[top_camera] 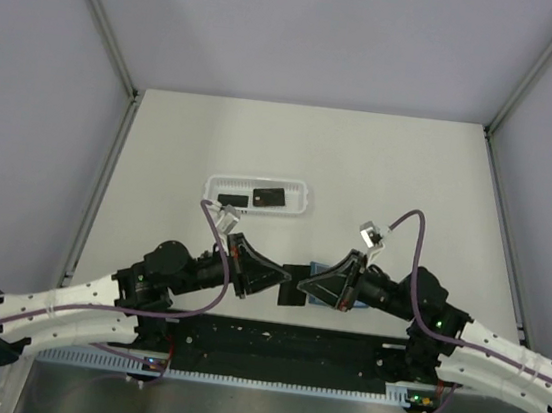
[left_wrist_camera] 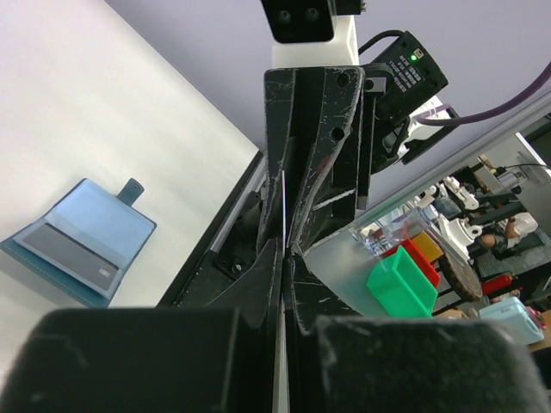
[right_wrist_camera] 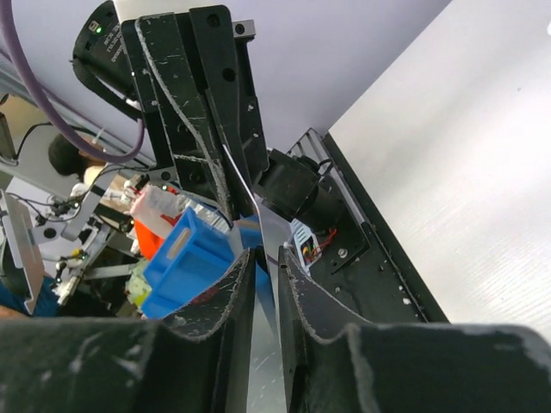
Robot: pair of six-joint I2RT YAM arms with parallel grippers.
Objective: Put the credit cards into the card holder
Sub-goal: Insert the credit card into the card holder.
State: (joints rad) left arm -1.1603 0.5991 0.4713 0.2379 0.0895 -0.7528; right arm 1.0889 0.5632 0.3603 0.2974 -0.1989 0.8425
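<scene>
A thin credit card point(left_wrist_camera: 282, 245) is held flat between the two arms, well above the table's near edge. My left gripper point(left_wrist_camera: 284, 258) is shut on one end of it. At the other end, my right gripper point(right_wrist_camera: 265, 258) has its jaws narrowly apart around the card point(right_wrist_camera: 274, 245), with a slit of space on one side. In the top view the left gripper point(top_camera: 280, 280) and right gripper point(top_camera: 304, 289) meet tip to tip. The blue card holder point(left_wrist_camera: 82, 245) lies open on the table, partly hidden under the right gripper point(top_camera: 317, 266). Two more black cards point(top_camera: 235, 198) point(top_camera: 272, 197) lie in a basket.
The long white basket point(top_camera: 259, 180) sits behind the grippers, left of centre. A black rail point(top_camera: 279, 343) runs along the table's near edge between the arm bases. Metal frame posts rise at the back corners.
</scene>
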